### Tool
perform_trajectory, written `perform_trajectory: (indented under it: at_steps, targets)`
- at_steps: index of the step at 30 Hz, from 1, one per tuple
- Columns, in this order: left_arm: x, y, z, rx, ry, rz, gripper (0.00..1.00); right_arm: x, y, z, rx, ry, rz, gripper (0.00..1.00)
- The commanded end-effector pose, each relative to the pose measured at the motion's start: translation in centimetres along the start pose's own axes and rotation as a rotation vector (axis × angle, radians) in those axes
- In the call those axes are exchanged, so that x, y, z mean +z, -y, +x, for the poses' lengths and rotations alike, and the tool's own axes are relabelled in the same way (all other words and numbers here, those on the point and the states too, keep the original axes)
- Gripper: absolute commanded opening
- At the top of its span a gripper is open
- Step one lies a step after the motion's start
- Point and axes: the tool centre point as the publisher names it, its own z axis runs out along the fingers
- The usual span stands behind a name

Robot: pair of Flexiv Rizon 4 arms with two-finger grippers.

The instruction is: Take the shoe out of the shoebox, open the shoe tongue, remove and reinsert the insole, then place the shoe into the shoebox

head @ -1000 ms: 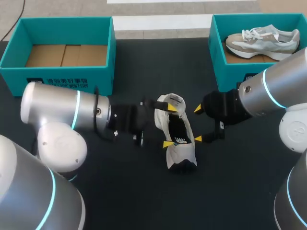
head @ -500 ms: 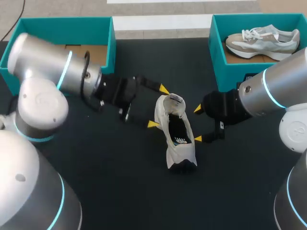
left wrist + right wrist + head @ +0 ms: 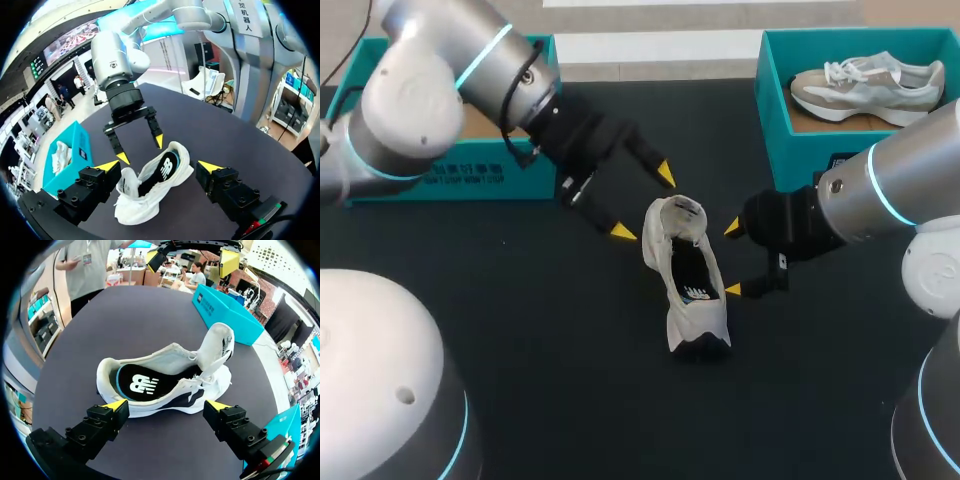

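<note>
- Worktop (image 3: 520, 380) — a dark, matte surface that carries everything below.
- White shoe (image 3: 685, 275) near the worktop's middle, opening up, with its tongue (image 3: 220, 342) lifted upright and a dark insole (image 3: 142, 385) showing inside.
- Left gripper (image 3: 643, 204) just beside the white shoe's raised tongue, fingers spread wide, holding nothing and clear of the shoe.
- Right gripper (image 3: 732, 259) on the white shoe's opposite side, also wide and empty. In its wrist view the shoe lies just ahead of the yellow tips, not between them.
- Teal shoebox (image 3: 545, 110) behind the white shoe on the left arm's side, brown cardboard floor showing.
- Second teal shoebox (image 3: 775, 110) behind the white shoe on the right arm's side — a beige-and-white sneaker (image 3: 865, 85) lies inside it.
</note>
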Motion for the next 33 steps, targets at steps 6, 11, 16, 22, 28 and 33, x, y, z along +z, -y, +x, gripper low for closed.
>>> perform_trajectory:
  at_steps: [6, 11, 16, 22, 28, 33]
  targets:
    - [0.0, -0.1, -0.6, 0.0, -0.226, 0.0, 1.0, 0.0, 0.0, 0.2, 0.0, 0.003, 0.0, 1.0]
    - [0.0, -0.1, -0.6, 0.0, -0.226, 0.0, 1.0, 0.0, 0.0, 0.2, 0.0, 0.003, 0.0, 1.0]
    - [-1.0, -1.1, -0.8, 0.037, -0.283, -0.031, 1.0, -1.3, 0.7, -0.5, -0.01, -0.004, 0.029, 1.0]
    - [-1.5, -1.4, -0.9, 0.158, -0.456, -0.095, 1.0, -3.6, 1.7, -1.4, -0.023, -0.003, 0.088, 1.0]
    - [-1.1, -1.0, -1.0, 0.261, -0.538, -0.114, 1.0, -6.2, 2.8, -2.8, -0.075, -0.032, 0.14, 1.0]
    - [-0.6, -0.9, -1.1, 0.299, -0.576, -0.134, 1.0, -8.5, 3.6, -3.5, -0.142, -0.11, 0.168, 1.0]
